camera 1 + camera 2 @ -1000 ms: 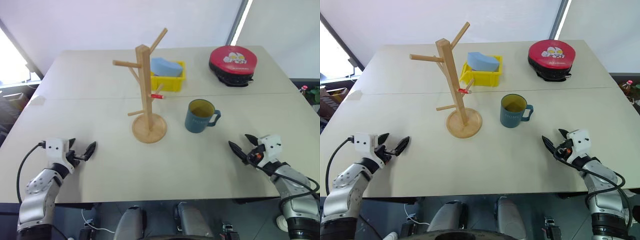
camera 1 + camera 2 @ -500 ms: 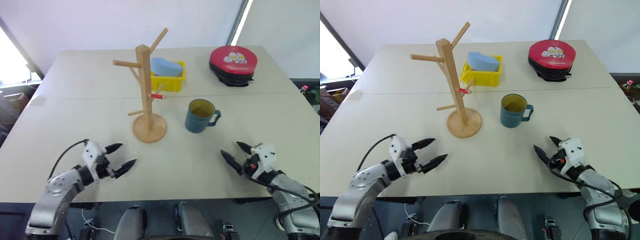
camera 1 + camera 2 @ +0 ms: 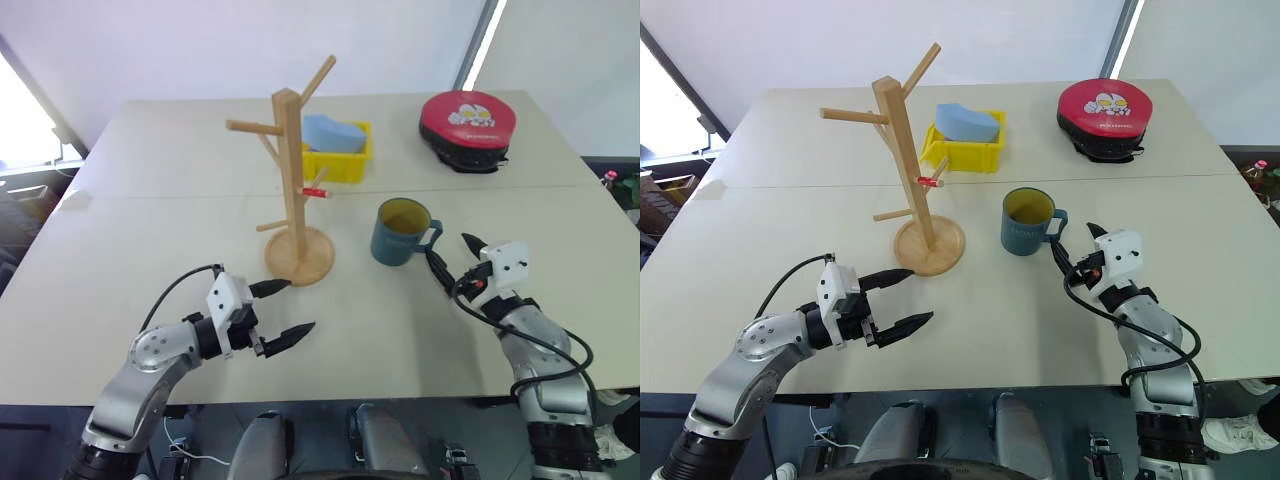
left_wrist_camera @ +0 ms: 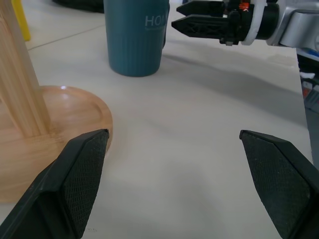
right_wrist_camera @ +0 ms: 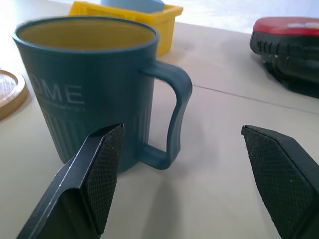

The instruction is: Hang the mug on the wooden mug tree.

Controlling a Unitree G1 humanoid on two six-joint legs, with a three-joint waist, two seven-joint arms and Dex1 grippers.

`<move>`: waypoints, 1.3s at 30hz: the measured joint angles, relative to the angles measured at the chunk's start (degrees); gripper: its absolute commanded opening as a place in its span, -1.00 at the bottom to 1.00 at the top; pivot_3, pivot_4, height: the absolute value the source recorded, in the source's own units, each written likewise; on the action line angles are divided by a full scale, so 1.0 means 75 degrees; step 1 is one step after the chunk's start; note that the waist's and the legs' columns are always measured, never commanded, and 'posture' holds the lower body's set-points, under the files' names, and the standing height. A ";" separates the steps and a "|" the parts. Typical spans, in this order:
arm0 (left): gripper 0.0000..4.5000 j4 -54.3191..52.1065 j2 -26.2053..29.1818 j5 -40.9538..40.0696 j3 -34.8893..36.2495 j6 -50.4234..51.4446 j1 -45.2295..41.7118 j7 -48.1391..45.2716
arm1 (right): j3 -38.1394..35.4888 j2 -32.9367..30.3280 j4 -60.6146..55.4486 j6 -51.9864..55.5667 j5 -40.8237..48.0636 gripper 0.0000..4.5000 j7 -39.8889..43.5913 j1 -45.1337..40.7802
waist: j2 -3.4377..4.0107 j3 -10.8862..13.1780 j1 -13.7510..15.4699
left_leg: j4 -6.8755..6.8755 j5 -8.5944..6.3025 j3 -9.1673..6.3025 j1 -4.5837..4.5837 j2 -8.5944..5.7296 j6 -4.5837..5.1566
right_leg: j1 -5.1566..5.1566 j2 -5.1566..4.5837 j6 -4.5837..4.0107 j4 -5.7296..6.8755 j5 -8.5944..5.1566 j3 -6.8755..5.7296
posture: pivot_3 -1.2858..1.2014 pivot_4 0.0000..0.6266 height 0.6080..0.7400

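On the surface [image 3: 120, 260], mug [image 3: 398, 232] upright beside wooden mug tree [image 3: 292, 190]; right end effector [image 3: 452, 258] wide at its handle, left end effector [image 3: 282, 308] wide, empty.

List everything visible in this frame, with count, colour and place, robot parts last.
mug: one, dark teal, yellow-olive inside, upright on table, right of the tree base.
wooden mug tree: one, light wood, one red-tipped peg, table centre.
bin: one, yellow, holding a pale blue object, behind the tree.
round case: one, red and black, far right.
table: one, beige.
left hand: black fingers, open, near the tree base.
right hand: black fingers, open, beside the mug's handle.
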 measured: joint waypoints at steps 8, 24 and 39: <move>1.00 -0.0189 -0.0007 0.0001 -0.0034 0.0003 0.0028 0.0135 | 0.0056 0.0165 0.0822 -0.0104 -0.0054 0.73 -0.0161 -0.0431 | 0.0001 0.0000 -0.0013 | 0.0004 0.0001 -0.0001 0.0008 0.0001 0.0001 | 0.0002 0.0010 0.0000 0.0010 0.0000 0.0000 | 0.03 -0.52 1.00; 1.00 -0.0052 0.0001 0.0008 0.0125 -0.0055 0.0093 0.0170 | 0.0338 0.0379 0.1872 -0.0423 -0.0079 -0.58 0.0027 -0.1133 | 0.0001 0.0001 -0.0019 | 0.0012 0.0001 -0.0001 0.0009 0.0001 0.0001 | 0.0004 0.0013 0.0001 0.0016 0.0001 0.0000 | 0.03 -0.52 1.00; 1.00 0.0859 0.0213 0.0022 0.1032 -0.0569 -0.0001 0.0323 | 0.1973 -0.1314 -0.1287 -0.0451 -0.1781 -0.99 0.1223 -0.0653 | 0.0011 0.0010 -0.0028 | 0.0014 0.0001 -0.0007 0.0010 0.0006 0.0001 | 0.0001 0.0024 0.0002 0.0018 0.0001 -0.0004 | 0.03 -0.52 1.00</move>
